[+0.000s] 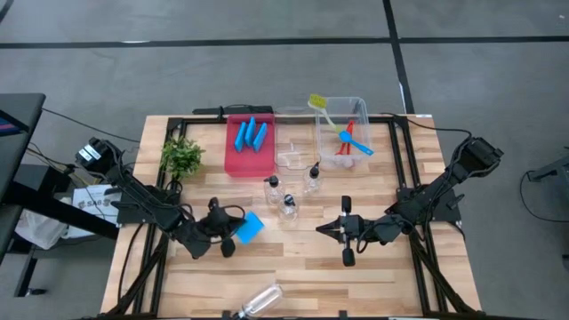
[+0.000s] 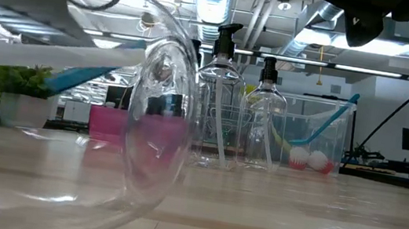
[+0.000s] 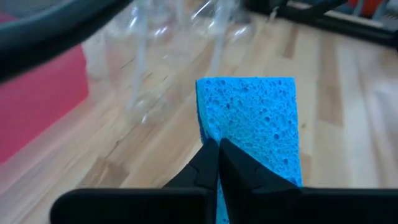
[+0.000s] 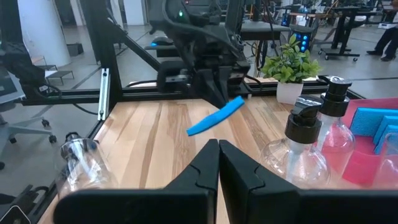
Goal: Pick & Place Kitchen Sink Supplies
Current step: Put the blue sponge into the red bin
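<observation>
My left gripper (image 1: pixel 233 233) is shut on a flat bright-blue sponge (image 1: pixel 252 226), left of the table's middle; the right wrist view shows that sponge (image 4: pixel 215 116) raised off the wood and tilted. My right gripper (image 1: pixel 331 229) hovers shut and bare right of the middle. Three clear pump bottles (image 1: pixel 289 205) stand upright between the arms and the bins. A fourth bottle (image 1: pixel 262 300) lies on its side at the near edge. Three more sponges (image 1: pixel 250 136) stand on edge in the red tray (image 1: pixel 233 162). Brushes (image 1: pixel 353 140) lie in the clear bin (image 1: pixel 363 114). My left gripper pinches the blue sponge's near end (image 3: pixel 231 138) between its two fingers (image 3: pixel 205 163), which lie along the sponge. The sponge juts out ahead of the fingertips toward the table's right. It is lifted clear of the table and tilted, its free end (image 4: pixel 235 103) higher.
A small green plant (image 1: pixel 182 157) in a white pot stands at the far left. A second clear bin (image 1: pixel 291 142) sits between the red tray and the brush bin. Bare wood lies between the two grippers and along the near right (image 1: pixel 382 280).
</observation>
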You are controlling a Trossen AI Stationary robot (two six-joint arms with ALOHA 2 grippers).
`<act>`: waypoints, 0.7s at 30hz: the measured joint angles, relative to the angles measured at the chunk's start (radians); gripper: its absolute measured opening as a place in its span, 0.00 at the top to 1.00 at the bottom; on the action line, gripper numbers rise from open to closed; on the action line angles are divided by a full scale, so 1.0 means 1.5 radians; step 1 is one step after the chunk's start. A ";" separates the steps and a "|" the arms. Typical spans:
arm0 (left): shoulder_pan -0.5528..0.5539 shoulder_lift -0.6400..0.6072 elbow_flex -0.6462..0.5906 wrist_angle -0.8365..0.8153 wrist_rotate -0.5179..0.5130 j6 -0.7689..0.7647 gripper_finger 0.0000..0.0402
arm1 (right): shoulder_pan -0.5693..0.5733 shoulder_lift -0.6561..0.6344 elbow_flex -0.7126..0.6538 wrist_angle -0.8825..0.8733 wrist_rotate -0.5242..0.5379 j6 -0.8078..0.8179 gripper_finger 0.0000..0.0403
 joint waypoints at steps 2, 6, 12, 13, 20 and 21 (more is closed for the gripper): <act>0.000 0.000 0.000 0.038 0.000 0.035 0.98 | 0.000 0.000 0.000 0.000 0.000 0.000 0.99; 0.000 0.000 0.000 0.126 0.005 0.112 0.98 | 0.000 0.000 0.000 0.002 0.000 0.000 0.99; -0.003 0.000 0.001 0.244 0.008 0.215 0.98 | 0.000 0.000 0.000 0.004 0.000 0.000 0.99; -0.004 0.000 0.001 0.262 0.014 0.230 0.98 | 0.000 0.000 0.000 0.004 0.000 0.000 0.99; -0.004 0.000 0.001 0.364 0.090 0.267 0.97 | 0.000 0.000 0.000 0.004 -0.020 -0.004 0.99; -0.004 0.000 0.001 0.373 0.102 0.267 0.97 | 0.000 0.000 0.000 0.006 -0.034 -0.012 0.99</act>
